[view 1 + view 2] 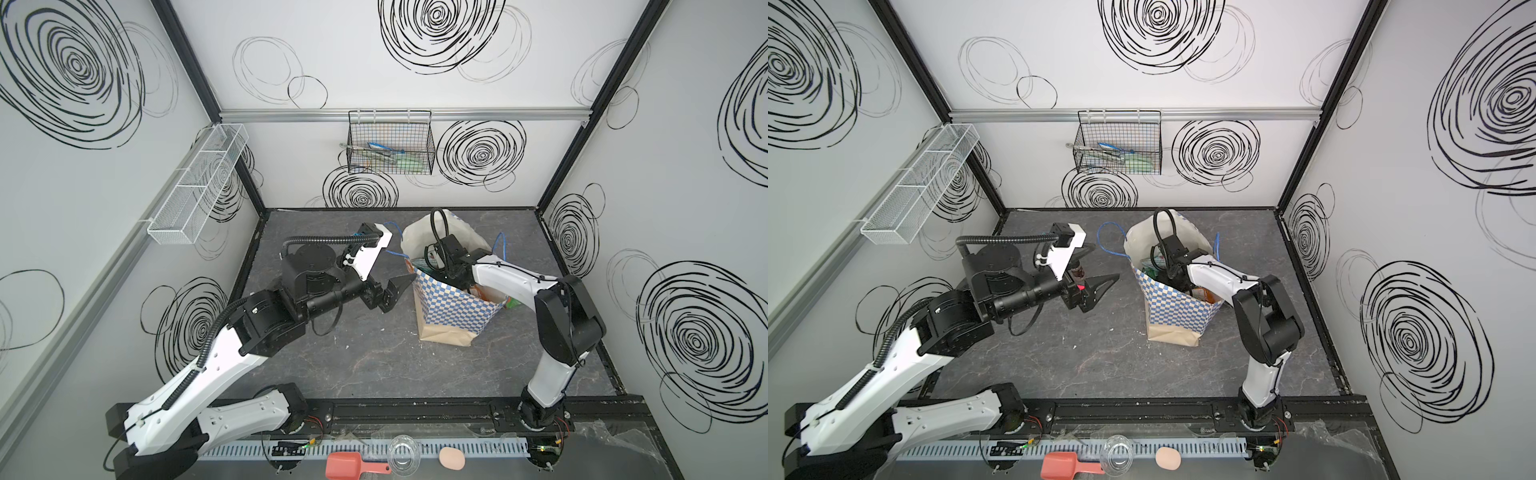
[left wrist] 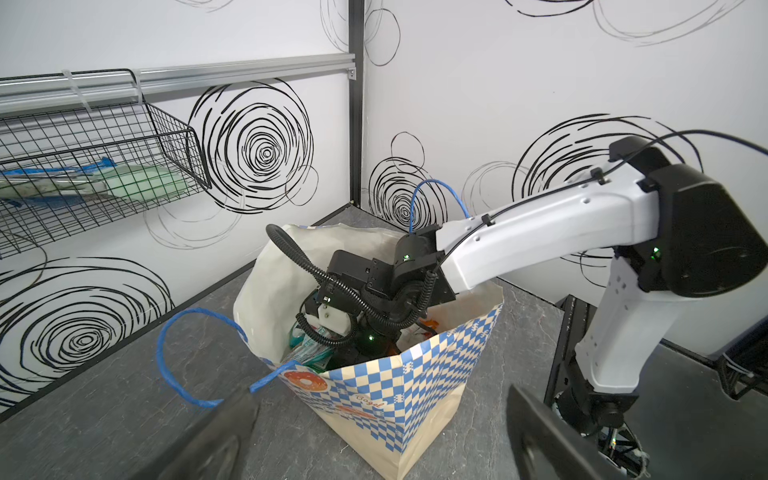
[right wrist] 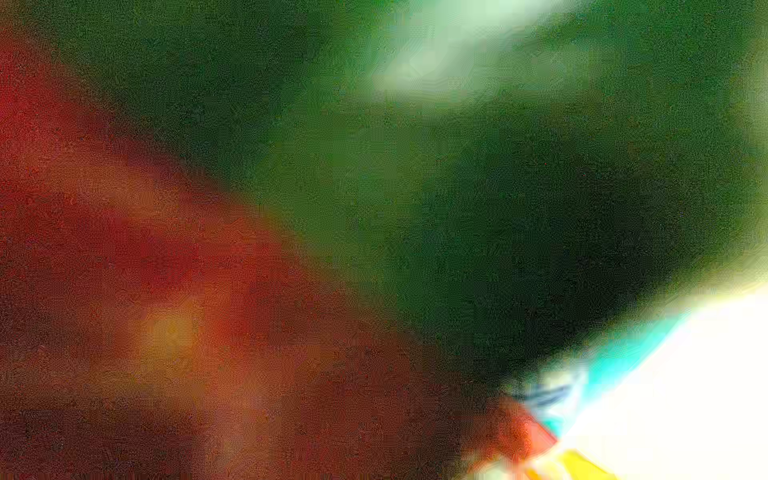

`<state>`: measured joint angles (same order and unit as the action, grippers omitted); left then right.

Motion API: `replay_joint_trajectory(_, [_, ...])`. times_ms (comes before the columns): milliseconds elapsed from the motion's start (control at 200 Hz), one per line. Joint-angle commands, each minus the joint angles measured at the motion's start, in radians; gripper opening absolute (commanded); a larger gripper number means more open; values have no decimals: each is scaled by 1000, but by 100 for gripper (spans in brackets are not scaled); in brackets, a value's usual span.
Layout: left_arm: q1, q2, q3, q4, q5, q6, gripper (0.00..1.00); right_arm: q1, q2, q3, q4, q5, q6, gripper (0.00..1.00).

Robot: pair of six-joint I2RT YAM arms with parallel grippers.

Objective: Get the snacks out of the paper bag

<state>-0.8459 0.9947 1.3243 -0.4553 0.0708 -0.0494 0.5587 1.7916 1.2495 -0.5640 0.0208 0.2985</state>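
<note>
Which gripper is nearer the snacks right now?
Right. The right gripper is down inside the bag, among the snacks, with its jaws hidden. The left gripper hangs open outside the bag, beside its checkered wall.

Bits and bobs around a cell with swirl-scribbled walls (image 1: pixel 332 62)

A black wire basket (image 1: pixel 390 143) hangs from the aluminium rail (image 1: pixel 291 114) on the back wall, holding what looks like metal tongs and some pale green and blue bits (hard to make out through the mesh). A long white mesh basket (image 1: pixel 195 187), split into compartments, is fixed to the left wall. The dark marbled tabletop (image 1: pixel 374 365) carries a few pale crumbs. Along the front edge, past a white slotted cable duct (image 1: pixel 241 451), lie a coral scoop (image 1: pixel 347 464), a clear plastic cup (image 1: pixel 403 455) just beside it, and a peach oval lump (image 1: pixel 451 457) near that.
</note>
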Motion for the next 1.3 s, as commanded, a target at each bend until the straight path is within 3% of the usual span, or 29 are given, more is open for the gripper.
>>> replay_joint_trajectory(0, [8, -1, -7, 33, 8, 2, 96, -10, 17, 19, -144, 23, 6, 28])
replay_joint_trajectory(130, [8, -4, -10, 34, 3, 2, 96, -19, -12, 65, -161, 22, 6, 16])
replay_joint_trajectory(285, [8, -11, -16, 37, -5, 0, 96, -34, -45, 126, -190, 21, 11, 12])
replay_joint_trajectory(1016, [8, -1, -22, 49, 4, -6, 96, -61, -132, 423, -254, -21, 56, 10])
replay_joint_trajectory(1296, [8, 0, -23, 55, 6, -7, 96, -79, -262, 321, -67, -24, 56, 9])
